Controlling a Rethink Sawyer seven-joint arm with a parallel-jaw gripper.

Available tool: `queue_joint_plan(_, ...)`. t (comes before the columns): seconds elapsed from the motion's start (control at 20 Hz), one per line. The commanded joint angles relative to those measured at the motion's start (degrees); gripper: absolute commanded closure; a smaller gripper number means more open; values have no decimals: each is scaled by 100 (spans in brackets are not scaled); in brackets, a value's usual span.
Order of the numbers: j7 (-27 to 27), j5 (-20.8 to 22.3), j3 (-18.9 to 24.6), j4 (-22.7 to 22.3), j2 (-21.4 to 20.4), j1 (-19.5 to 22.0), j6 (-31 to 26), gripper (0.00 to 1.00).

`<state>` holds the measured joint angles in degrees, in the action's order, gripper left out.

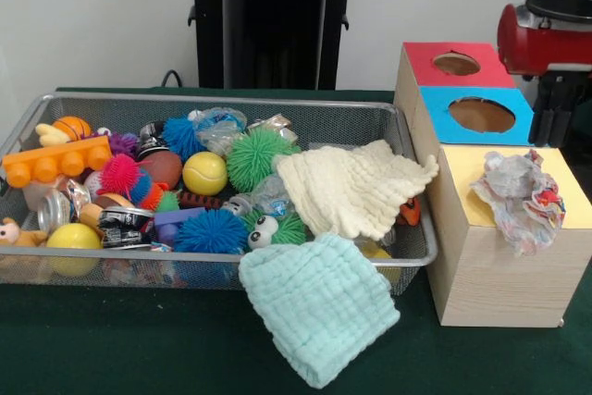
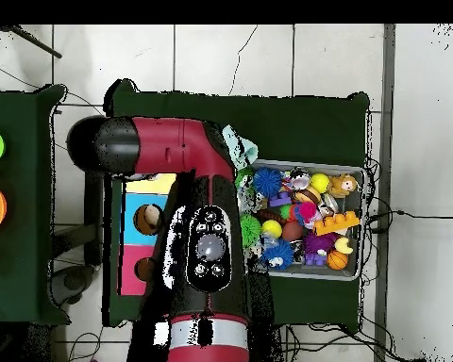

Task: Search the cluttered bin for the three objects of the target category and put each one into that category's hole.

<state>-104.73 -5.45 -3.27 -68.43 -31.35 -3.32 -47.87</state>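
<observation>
A wooden box stands right of the bin with a red top [image 1: 495, 76] and a blue top [image 1: 433, 116], each with a round hole, and a yellow top [image 1: 461, 193]. A crumpled clear plastic bag [image 1: 520, 201] lies on the yellow top and hides any hole there. More crumpled clear plastic [image 1: 218, 127] sits among the toys in the wire mesh bin [image 1: 222, 104]. My red arm [image 1: 541, 39] hangs at the right edge above the box's right side. The black gripper [image 1: 553, 113] below it is in plain view. From overhead, the arm [image 2: 207, 236] covers much of the box [image 2: 134, 219].
A cream cloth [image 1: 351, 187] lies in the bin's right end. A mint cloth [image 1: 319, 307] hangs over the front rim onto the green table. Several spiky balls, a yellow ball [image 1: 204, 173], an orange brick [image 1: 55, 162] and other toys fill the bin.
</observation>
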Motion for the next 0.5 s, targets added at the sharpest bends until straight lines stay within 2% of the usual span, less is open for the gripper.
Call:
queue_joint_plan(0.05,437,312,614,40,234,291,-55,100)
queue_joint_plan(0.2,430,360,632,-59,164,295,-39,100)
queue_joint_plan(0.5,236,639,526,113,257,144,-55,100)
